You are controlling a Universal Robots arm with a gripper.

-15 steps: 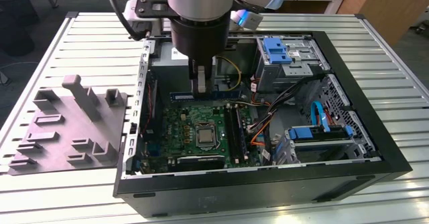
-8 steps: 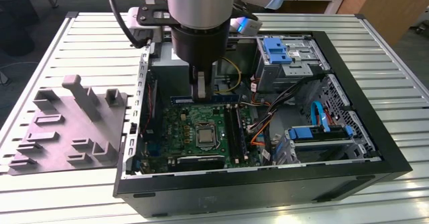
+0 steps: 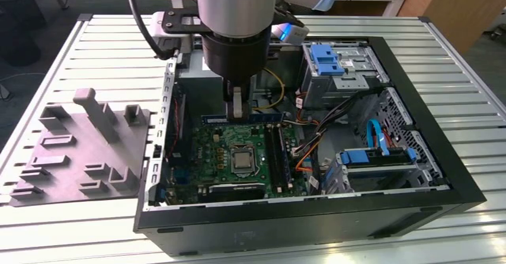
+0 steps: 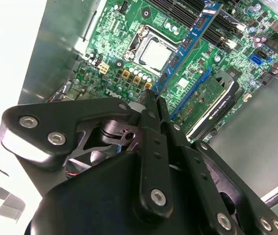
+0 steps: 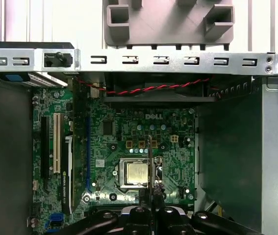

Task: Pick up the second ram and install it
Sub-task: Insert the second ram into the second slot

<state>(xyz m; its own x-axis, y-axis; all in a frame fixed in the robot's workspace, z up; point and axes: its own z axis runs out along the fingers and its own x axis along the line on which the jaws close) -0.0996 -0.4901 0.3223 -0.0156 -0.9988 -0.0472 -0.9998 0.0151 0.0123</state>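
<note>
The second ram (image 3: pixel 257 118) is a thin blue-green strip, and my gripper (image 3: pixel 236 113) is shut on it near its middle. It hangs level inside the open computer case (image 3: pixel 411 208), well above the green motherboard (image 3: pixel 213 145). In the second wrist view the ram (image 4: pixel 188 44) runs out from the gripper (image 4: pixel 151 95) across the board. In the first wrist view the ram (image 5: pixel 150 161) appears edge-on as a thin line rising from the gripper (image 5: pixel 150 208). The long black slot rails (image 3: pixel 274 148) lie on the board, towards the exterior view's right of the processor socket (image 3: pixel 239 157).
A grey moulded tray (image 3: pixel 79 151) lies outside the case at the exterior view's left. A graphics card (image 4: pixel 212 103) stands on the board. Orange and blue cables (image 3: pixel 304 157) and drive bays with blue clips (image 3: pixel 328 60) crowd the case's other half. Metal case walls (image 5: pixel 129 61) enclose the board.
</note>
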